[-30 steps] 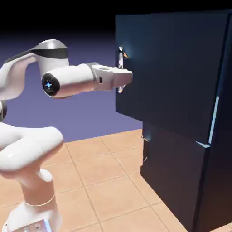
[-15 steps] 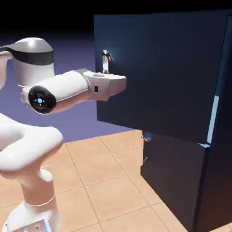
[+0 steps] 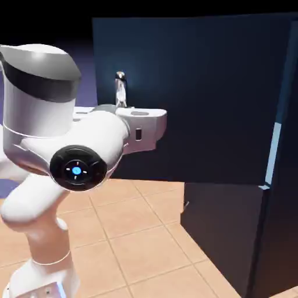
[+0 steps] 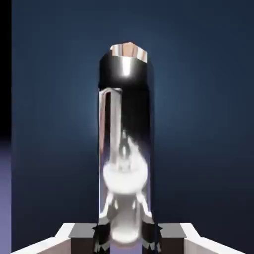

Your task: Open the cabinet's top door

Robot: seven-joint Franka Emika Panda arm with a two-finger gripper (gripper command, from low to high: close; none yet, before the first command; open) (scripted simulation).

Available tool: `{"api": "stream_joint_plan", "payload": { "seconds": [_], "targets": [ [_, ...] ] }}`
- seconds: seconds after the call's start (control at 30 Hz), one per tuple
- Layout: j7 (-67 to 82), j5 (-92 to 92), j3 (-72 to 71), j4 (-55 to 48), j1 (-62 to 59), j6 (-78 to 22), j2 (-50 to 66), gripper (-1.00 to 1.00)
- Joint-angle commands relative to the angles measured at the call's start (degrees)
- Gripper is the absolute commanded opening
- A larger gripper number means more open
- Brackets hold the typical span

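Observation:
The tall dark navy cabinet [image 3: 279,221] stands at the exterior view's right. Its top door [image 3: 215,99] is swung well out toward the left, its free edge past the arm. The slim silver handle [image 3: 120,88] rises near that edge, and my gripper [image 3: 152,129] is shut on the handle, well below its visible top. In the hand view the shiny handle [image 4: 124,149] runs up the middle against the dark door panel [image 4: 198,124], and my gripper [image 4: 125,238] clamps its lower part at the bottom edge.
The shorter lower door [image 3: 221,233] sits closed under the open one. A light-blue edge strip [image 3: 271,157] marks the cabinet's front corner. The tan tiled floor [image 3: 134,238] lies below, and my white arm [image 3: 52,116] fills the left of the exterior view.
The top door has swung further open, its free edge and handle moving left. My arm has pulled back toward the camera with it, the gripper staying shut on the handle.

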State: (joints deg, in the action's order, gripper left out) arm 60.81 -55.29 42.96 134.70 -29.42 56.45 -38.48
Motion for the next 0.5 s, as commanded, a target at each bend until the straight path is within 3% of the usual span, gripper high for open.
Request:
{"api": "stream_joint_plan", "payload": {
  "seconds": [0.0, 0.47],
  "targets": [
    [0.9, 0.7, 1.9, -2.1, 1.7, -1.9, 2.0, -1.00],
    [16.1, 4.6, 30.4, -26.0, 25.8, -26.8, 27.4, -1.00]
  ]
}}
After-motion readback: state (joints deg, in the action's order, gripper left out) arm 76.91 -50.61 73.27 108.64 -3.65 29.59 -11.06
